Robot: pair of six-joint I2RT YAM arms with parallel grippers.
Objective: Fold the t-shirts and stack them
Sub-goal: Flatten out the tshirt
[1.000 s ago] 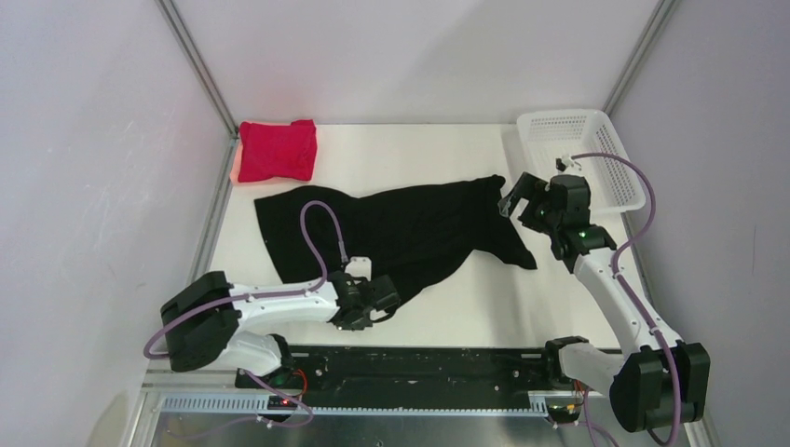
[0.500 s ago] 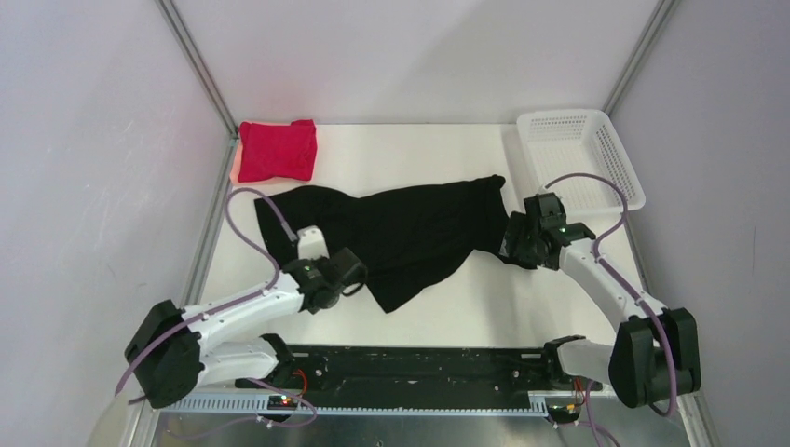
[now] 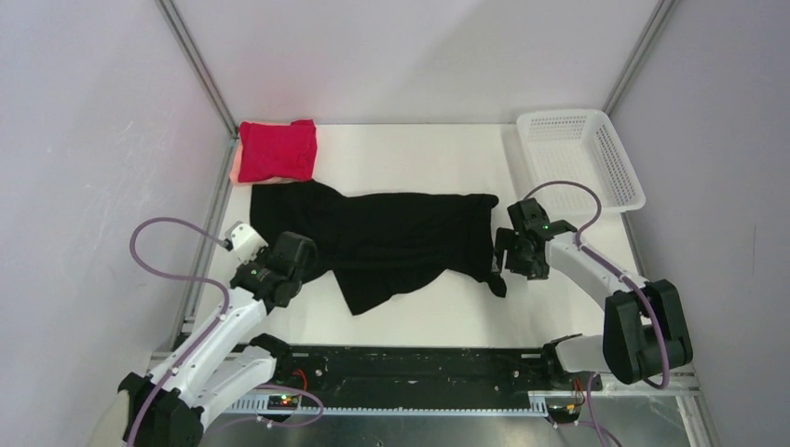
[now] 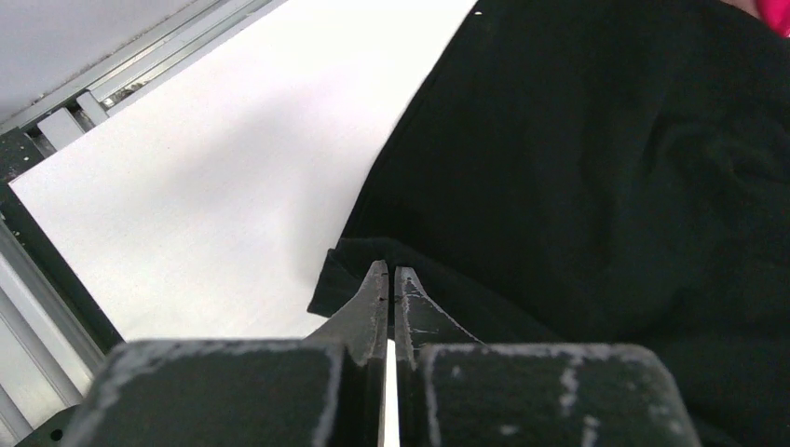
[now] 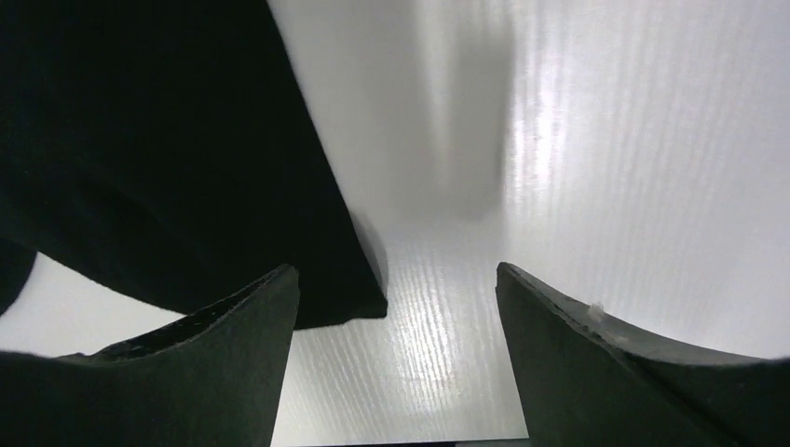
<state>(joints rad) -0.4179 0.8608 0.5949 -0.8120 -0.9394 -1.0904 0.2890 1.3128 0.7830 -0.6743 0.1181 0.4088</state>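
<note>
Overhead, a white worktop (image 3: 410, 158) lies between grey walls. A folded red t-shirt (image 3: 278, 150) sits in the far left corner against the side rail, and a white mesh basket (image 3: 578, 154) fills the far right corner. Bare surface lies open between them and in a strip along the near edge.

The black t-shirt (image 3: 391, 242) lies flat across the middle, its long axis running left to right, with one flap pointing toward the near edge.

The left hand (image 4: 390, 275) has its fingers pressed together, pinching a fold at the shirt's near left edge. The right hand (image 5: 398, 279) is spread wide, low over the shirt's right corner.

A second ago the left hand was nearer the middle; it has drawn the cloth leftward. The right hand was up beside the basket.
</note>
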